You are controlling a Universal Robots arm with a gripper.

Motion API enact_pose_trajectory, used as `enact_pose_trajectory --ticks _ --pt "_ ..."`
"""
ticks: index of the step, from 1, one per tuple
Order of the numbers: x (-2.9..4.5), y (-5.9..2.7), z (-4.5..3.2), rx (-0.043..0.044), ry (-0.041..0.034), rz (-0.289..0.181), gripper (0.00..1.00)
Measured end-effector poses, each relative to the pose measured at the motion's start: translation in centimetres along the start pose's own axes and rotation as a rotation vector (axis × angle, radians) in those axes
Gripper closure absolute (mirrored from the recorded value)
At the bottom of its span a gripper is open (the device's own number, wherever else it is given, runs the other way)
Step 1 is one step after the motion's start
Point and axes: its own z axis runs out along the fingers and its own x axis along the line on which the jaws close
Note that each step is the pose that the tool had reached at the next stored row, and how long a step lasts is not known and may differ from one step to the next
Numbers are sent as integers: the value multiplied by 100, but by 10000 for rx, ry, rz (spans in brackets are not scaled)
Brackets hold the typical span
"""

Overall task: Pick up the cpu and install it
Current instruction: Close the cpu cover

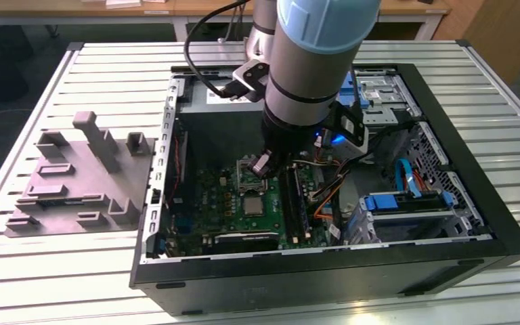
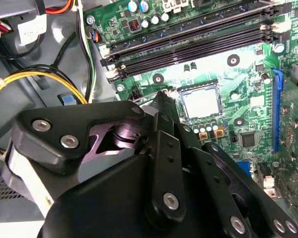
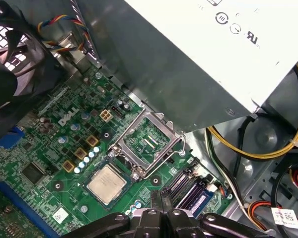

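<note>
First wrist view showed the cpu (image 3: 106,184) lying flat and square in its socket on the green motherboard (image 3: 49,163), with the hinged metal retention frame (image 3: 148,143) swung open beside it. The gripper (image 3: 159,218) hovered just above the board near the chip, apparently empty, with its jaws shut. The chip looked light, stiff and thin, with a slick metal lid and probably delicate contacts beneath, so a hold on two opposite edges seemed safest. Only the exterior view gave the wider setting: the arm (image 1: 319,61) reaching down into the open computer case (image 1: 477,203), and a grey fixture (image 1: 79,183) on the slatted table (image 1: 25,271).
</note>
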Motion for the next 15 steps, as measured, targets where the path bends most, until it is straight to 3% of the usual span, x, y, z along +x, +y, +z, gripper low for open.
enact_pose_trajectory --ticks 12,15 --pt "0 0 0 -5 10 -69 89" --pt "-1 -1 2 -67 -13 -215 89"
